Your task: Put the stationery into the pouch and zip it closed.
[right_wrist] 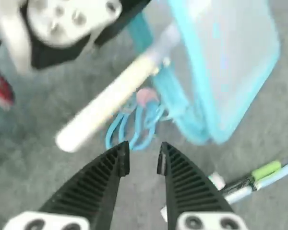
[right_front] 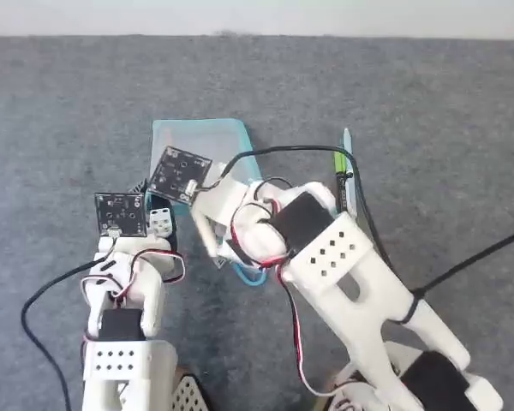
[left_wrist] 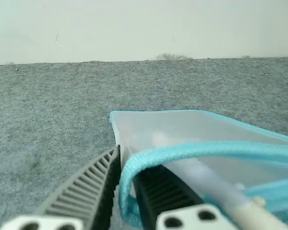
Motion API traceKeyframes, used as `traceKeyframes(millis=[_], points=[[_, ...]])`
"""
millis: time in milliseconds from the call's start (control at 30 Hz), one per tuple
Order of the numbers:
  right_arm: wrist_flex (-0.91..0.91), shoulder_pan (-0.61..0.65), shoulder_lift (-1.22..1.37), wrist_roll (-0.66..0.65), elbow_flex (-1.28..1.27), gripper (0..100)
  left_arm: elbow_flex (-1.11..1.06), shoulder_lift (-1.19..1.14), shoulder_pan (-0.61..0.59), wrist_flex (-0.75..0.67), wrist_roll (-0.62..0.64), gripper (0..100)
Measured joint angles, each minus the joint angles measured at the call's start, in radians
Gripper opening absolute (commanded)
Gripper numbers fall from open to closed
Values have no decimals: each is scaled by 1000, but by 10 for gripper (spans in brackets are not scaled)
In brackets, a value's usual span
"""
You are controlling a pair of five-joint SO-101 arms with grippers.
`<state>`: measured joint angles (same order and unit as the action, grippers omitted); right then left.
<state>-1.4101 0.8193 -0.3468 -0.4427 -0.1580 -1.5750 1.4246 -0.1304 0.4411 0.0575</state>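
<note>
Left wrist view: left gripper (left_wrist: 127,165) clamps the pouch (left_wrist: 182,127) by its rim, a pen (left_wrist: 201,177) sticking out. Right gripper (right_wrist: 143,148) hangs parted, empty.

Grey felt covering (right_front: 60,103) across the whole table. Beyond the covering's far edge, a plain pale wall (left_wrist: 134,26), meeting it in a straight seam.

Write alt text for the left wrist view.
The left gripper pinches the turquoise rim of a translucent pouch on grey felt; a white pen lies partly inside it, one end sticking out.
</note>
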Motion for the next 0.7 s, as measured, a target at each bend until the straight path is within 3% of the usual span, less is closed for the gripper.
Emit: traceKeyframes(millis=[233,367,533,700], points=[[103,2,-72,0,-5,95,0,0,0,0,0,12],[61,-43,-167,20,-31,95,0,0,0,0,0,12],[18,-259,-305,68,-206,95,0,0,0,0,0,12],[152,-511,-358,77,-526,99,0,0,0,0,0,12]])
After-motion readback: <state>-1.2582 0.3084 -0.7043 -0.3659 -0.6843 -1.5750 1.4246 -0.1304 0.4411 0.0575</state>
